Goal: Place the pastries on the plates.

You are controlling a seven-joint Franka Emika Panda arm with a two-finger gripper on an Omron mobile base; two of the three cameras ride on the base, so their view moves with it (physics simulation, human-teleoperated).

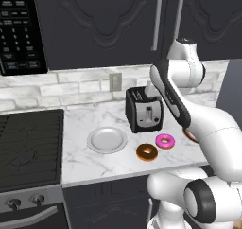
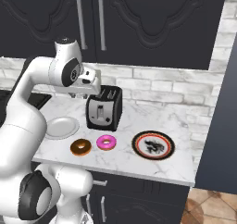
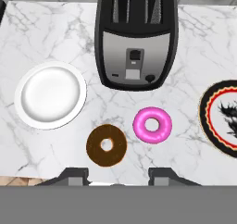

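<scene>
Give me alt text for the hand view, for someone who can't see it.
Looking down on a marble counter: a chocolate donut and a pink donut lie side by side, apart, on bare counter below a black toaster. A plain white plate sits left, a red-and-dark-rimmed plate at the right edge.

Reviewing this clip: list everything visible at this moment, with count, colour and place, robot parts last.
chocolate donut: 1, brown glaze, on the counter in front of the toaster, on no plate.
pink donut: 1, pink, beside the chocolate one, on no plate.
plain plate: 1, pale grey-white, left of the toaster.
banded plate: 1, red-orange and dark rim, right of the donuts.
toaster: 1, black and silver, back of the counter.
counter: 1, white marble.
stove: 1, dark, left of the counter.
microwave: 1, black, above the stove.
gripper: 1, dark fingertips apart, above the donuts.
</scene>
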